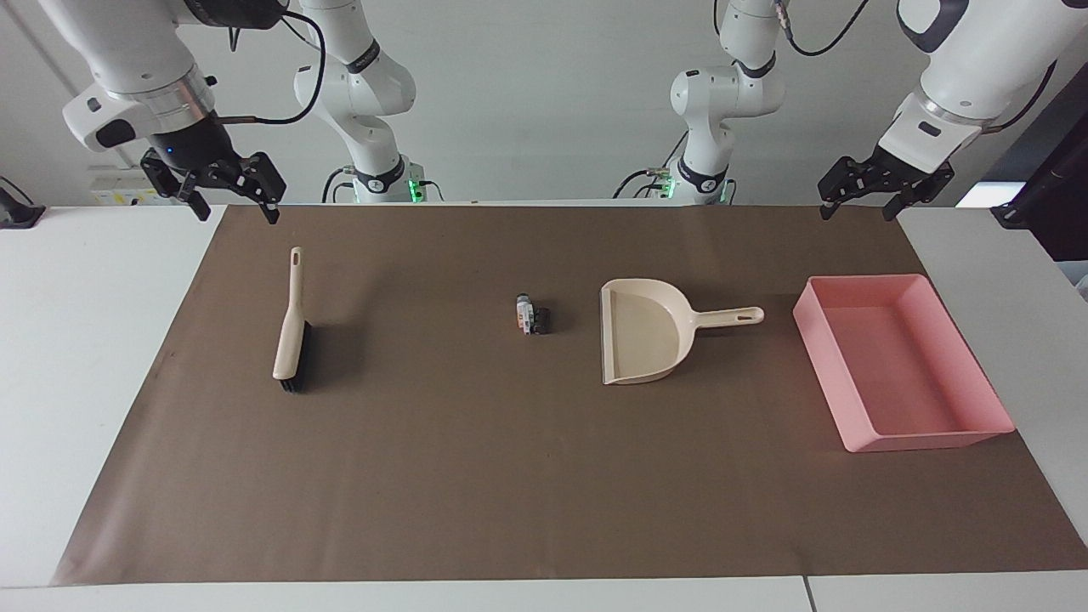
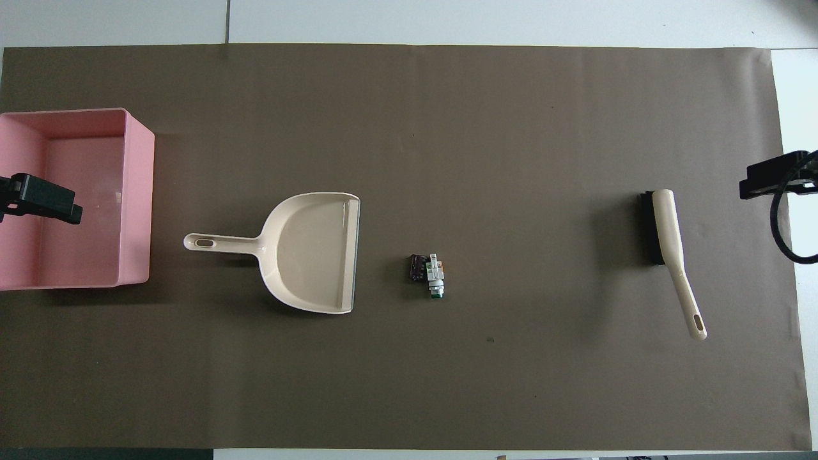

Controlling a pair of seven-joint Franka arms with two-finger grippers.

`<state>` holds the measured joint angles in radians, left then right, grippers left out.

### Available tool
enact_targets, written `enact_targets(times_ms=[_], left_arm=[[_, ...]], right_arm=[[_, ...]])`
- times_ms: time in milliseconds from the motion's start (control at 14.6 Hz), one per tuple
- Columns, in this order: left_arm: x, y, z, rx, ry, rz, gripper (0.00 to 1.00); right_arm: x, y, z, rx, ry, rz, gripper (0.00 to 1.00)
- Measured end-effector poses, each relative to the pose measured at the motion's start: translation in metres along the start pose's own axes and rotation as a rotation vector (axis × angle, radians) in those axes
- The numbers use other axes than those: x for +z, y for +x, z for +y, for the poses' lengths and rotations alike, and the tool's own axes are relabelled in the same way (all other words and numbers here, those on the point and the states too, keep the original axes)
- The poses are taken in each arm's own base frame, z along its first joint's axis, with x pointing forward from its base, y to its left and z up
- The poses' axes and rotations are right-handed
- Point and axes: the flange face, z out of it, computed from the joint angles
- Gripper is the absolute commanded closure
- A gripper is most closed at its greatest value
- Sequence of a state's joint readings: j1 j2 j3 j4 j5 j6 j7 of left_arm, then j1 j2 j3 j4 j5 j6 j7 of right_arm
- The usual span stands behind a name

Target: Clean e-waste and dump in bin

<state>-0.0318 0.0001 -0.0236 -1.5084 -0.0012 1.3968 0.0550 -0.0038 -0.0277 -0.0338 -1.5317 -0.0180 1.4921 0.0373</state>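
The e-waste lies mid-mat: a whitish-grey bit (image 1: 524, 313) (image 2: 436, 276) touching a black blocky bit (image 1: 541, 320) (image 2: 417, 267). A beige dustpan (image 1: 646, 331) (image 2: 313, 252) lies flat beside them, mouth toward them, handle toward the pink bin (image 1: 820, 374) (image 2: 137, 198), which holds nothing visible. A beige brush with black bristles (image 1: 291, 327) (image 2: 671, 249) lies toward the right arm's end. My left gripper (image 1: 857, 212) (image 2: 41, 199) hangs open and empty, high over the bin's end of the table. My right gripper (image 1: 238, 217) (image 2: 776, 176) hangs open and empty, high over the brush's end.
A brown mat (image 1: 476, 476) covers most of the white table (image 1: 93, 357). Black gear sits at the table's edges at both ends (image 1: 1033, 212).
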Motion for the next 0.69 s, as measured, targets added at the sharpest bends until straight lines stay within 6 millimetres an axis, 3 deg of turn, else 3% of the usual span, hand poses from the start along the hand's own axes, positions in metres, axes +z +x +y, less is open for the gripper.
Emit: enact_targets(times_ms=[343, 686], left_arm=[[-0.0007, 0.0010, -0.0003, 0.000, 0.001, 0.009, 0.06], [-0.0045, 0.0060, -0.0002, 0.000, 0.003, 0.056, 0.02]], right_arm=[[0.0000, 0.0000, 0.0000, 0.000, 0.000, 0.000, 0.01], [0.0006, 0.0000, 0.0000, 0.000, 0.000, -0.001, 0.01]])
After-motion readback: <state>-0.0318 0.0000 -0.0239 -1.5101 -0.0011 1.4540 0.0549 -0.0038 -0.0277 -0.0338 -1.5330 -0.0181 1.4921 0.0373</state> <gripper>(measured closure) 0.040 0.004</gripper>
